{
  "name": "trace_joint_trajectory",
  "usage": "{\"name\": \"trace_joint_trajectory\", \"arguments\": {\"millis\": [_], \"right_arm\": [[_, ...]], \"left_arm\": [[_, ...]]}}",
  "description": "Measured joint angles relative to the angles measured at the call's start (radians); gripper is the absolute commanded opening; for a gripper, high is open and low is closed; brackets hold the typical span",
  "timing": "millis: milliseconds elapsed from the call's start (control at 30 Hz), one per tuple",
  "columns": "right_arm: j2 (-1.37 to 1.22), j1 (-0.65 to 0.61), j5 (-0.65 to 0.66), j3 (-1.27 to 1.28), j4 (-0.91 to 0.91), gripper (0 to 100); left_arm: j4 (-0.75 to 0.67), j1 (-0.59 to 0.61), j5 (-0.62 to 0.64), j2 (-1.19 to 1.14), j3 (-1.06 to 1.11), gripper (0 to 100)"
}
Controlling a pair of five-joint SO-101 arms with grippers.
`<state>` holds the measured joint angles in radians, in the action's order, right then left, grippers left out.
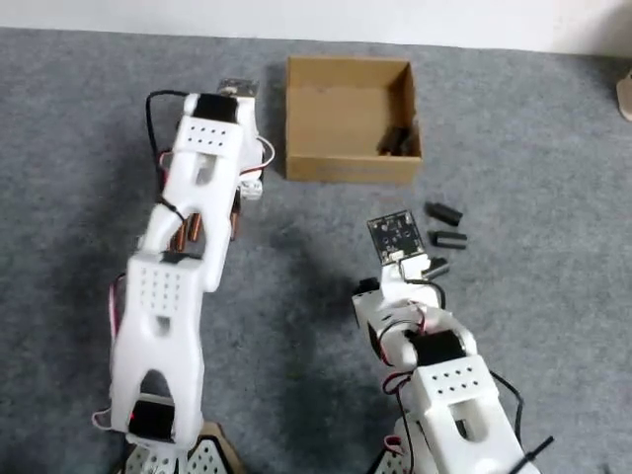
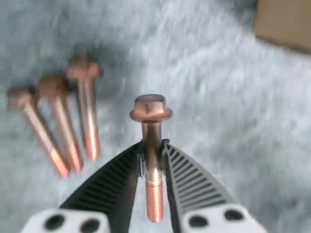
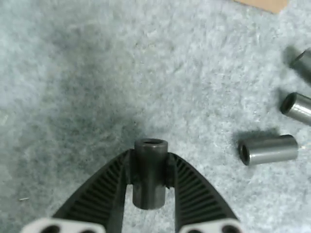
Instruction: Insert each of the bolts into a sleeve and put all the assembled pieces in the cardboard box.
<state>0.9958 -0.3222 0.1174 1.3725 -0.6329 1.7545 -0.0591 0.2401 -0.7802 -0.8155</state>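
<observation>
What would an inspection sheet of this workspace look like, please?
Surface: grey carpet, flat.
Job's things: cardboard box open, dark pieces in one corner; three loose bolts side by side; three loose sleeves lying down.
Clutter: nothing seen.
End effectors: left end effector shut on a bolt; right end effector shut on a sleeve.
Cables: black cable looped beside the left arm.
Surroundings: pale strip beyond the carpet.

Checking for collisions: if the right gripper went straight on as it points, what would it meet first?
Probably just the carpet; the right gripper, shut on a sleeve, has nothing else ahead, and loose sleeves lie aside.
</observation>
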Motion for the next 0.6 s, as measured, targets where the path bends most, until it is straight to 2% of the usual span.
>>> {"name": "trace_joint_trajectory", "arguments": {"millis": [100, 233, 600], "right_arm": [[0.005, 0.0, 0.0, 0.0, 0.0, 0.5], [0.006, 0.0, 0.0, 0.0, 0.0, 0.5], [0.006, -0.008, 0.0, 0.0, 0.0, 0.5]], "left_arm": [[-0.002, -0.003, 0.0, 0.157, 0.161, 1], [-0.078, -0.003, 0.0, 0.325, 0.348, 1], [-0.474, -0.008, 0.0, 0.74, 0.91, 1]]}}
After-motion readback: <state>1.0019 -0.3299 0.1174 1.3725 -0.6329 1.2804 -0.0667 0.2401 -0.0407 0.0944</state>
